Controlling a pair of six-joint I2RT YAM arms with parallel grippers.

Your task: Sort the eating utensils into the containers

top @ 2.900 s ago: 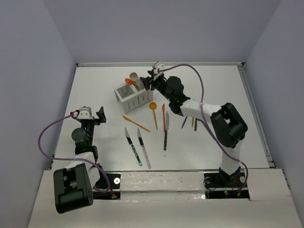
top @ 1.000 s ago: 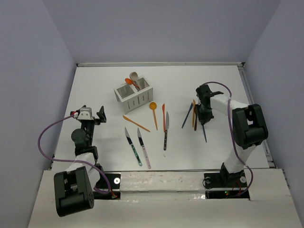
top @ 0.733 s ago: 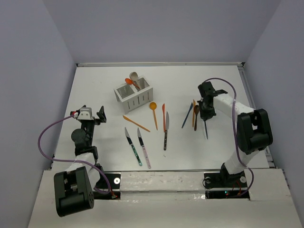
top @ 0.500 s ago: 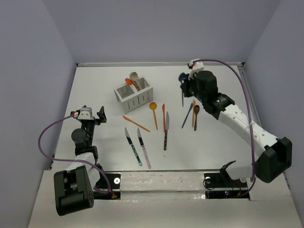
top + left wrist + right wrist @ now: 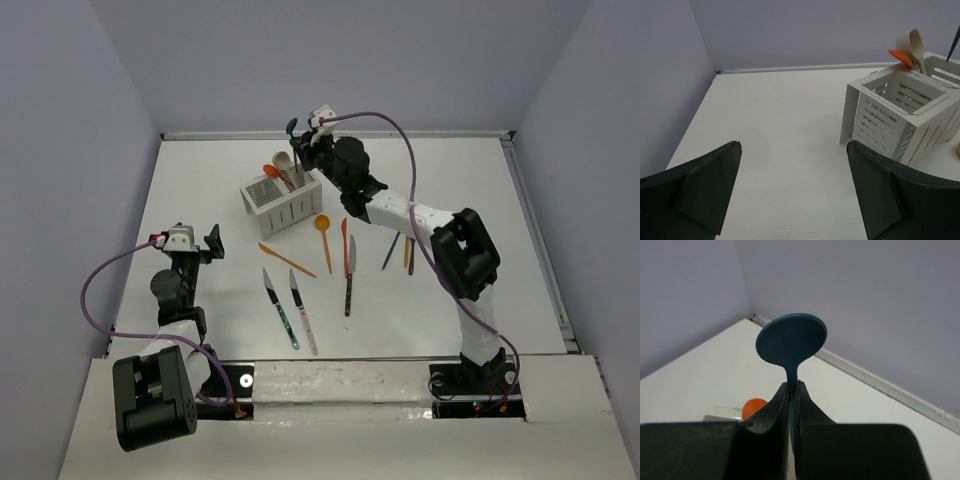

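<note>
Right gripper (image 5: pixel 791 389) pinches the blue spoon (image 5: pixel 791 342) at its thin neck, bowl up, by my read just over the caddy (image 5: pixel 283 210). I judge it light, stiff, slick plastic that may pivot, so a mid-handle hold suits better. Left gripper (image 5: pixel 792 187) is spread and idle over the tabletop (image 5: pixel 200 180).

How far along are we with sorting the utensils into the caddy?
Done: an orange spoon and a beige spoon stand in the caddy. In hand: the right fingers grip a blue spoon, raised close to the caddy. Left: about nine utensils lie on the table, among them the teal-handled knife and pink-handled knife. The left fingers are open and empty.
</note>
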